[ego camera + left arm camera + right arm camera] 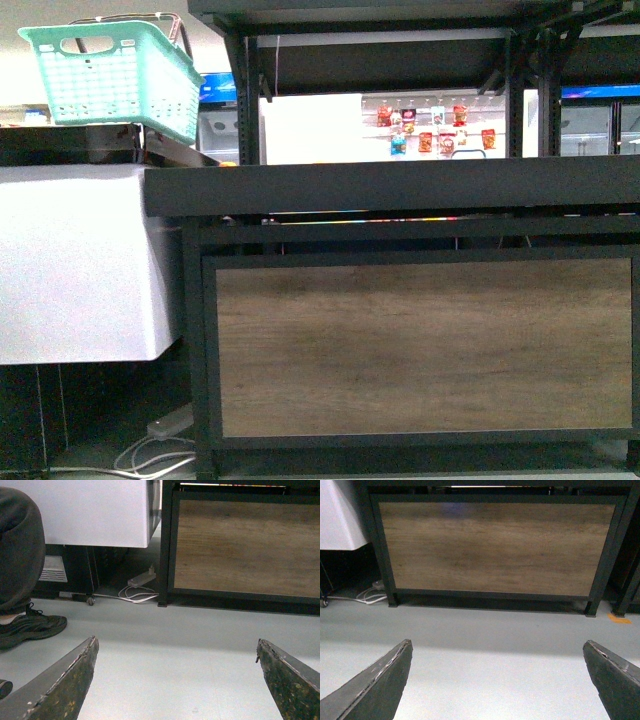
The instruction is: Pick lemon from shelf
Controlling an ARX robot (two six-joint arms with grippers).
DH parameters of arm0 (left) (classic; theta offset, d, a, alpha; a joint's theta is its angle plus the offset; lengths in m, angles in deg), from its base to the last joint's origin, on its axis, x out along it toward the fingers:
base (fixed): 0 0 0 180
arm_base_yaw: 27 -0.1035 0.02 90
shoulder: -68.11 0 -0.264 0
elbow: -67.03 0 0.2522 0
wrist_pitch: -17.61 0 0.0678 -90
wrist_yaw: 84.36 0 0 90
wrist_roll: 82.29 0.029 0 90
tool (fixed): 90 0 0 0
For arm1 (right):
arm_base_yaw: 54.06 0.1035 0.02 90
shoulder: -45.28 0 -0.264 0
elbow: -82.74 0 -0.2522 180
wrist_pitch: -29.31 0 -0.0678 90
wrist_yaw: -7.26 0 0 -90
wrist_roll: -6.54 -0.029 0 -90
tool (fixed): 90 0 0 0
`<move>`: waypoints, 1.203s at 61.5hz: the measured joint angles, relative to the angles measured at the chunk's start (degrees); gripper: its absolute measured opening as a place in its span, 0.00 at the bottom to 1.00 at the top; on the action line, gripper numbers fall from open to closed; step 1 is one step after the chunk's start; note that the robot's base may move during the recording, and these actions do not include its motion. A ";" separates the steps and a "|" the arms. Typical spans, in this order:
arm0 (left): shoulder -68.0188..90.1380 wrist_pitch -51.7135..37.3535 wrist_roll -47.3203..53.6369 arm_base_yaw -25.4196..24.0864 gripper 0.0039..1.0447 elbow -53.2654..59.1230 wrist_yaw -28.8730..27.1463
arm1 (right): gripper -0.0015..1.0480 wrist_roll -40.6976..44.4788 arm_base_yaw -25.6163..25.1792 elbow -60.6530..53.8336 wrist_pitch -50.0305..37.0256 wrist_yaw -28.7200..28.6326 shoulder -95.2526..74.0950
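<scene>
Your L gripper (176,641) & R gripper (497,642) are both spread wide, low over the floor (485,630), facing the shelf (400,186).

The front view is taken level and from close by, at about the height of the thick front lip of the black metal tiered shelf (400,188). Its wood-grain lower panel (420,345) is faced squarely. The left wrist view is taken from low over the pale grey floor (175,625), between the spread tips of the left gripper (176,641). It is aimed at the panel's left end and the white box-shaped cabinet (80,510) beside it. The right wrist view is likewise taken low, through the wide-apart tips of the right gripper (498,643), far enough back for the whole panel to be seen head-on. The panel, the cabinet and the white cable (150,462) on the floor are shared by all three views.
</scene>
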 joint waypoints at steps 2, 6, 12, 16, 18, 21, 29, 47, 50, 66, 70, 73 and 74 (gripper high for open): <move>0.00 0.00 0.02 0.00 0.93 0.00 0.00 | 0.98 0.00 0.00 0.00 0.00 0.00 0.00; 0.00 0.00 0.00 0.00 0.93 0.00 0.00 | 0.98 0.00 0.00 0.00 0.00 -0.02 0.00; 0.00 0.00 0.02 0.00 0.93 0.00 0.00 | 0.98 0.00 0.00 0.00 0.00 0.00 0.00; 0.00 0.00 0.00 0.00 0.93 0.00 0.00 | 0.98 0.00 0.00 0.00 0.00 -0.02 0.00; 0.00 0.00 0.02 0.00 0.93 0.00 0.00 | 0.98 0.00 0.00 0.00 0.00 0.00 0.00; 0.00 0.00 0.02 0.00 0.93 0.00 0.02 | 0.98 0.00 0.00 0.00 0.00 0.00 0.00; 0.00 0.00 0.02 0.00 0.93 0.00 0.00 | 0.98 0.00 0.00 0.00 0.00 -0.02 0.00; 0.00 0.00 0.02 0.00 0.93 0.00 0.09 | 0.98 0.00 0.00 0.00 0.00 -0.02 0.00; 0.00 0.00 0.02 0.00 0.93 0.00 0.00 | 0.98 0.00 0.00 0.00 0.00 0.00 0.00; 0.00 0.00 0.02 0.00 0.93 0.00 0.02 | 0.98 0.00 0.00 0.00 0.00 0.00 0.00; 0.00 0.00 0.02 0.00 0.93 0.00 0.00 | 0.98 0.00 0.00 0.00 0.00 0.00 0.00; 0.00 0.00 0.02 0.00 0.93 0.00 0.02 | 0.98 -0.02 0.00 0.00 0.00 0.00 0.00; 0.00 0.00 0.02 0.00 0.93 0.00 0.02 | 0.98 -0.02 0.00 0.00 0.00 0.00 0.00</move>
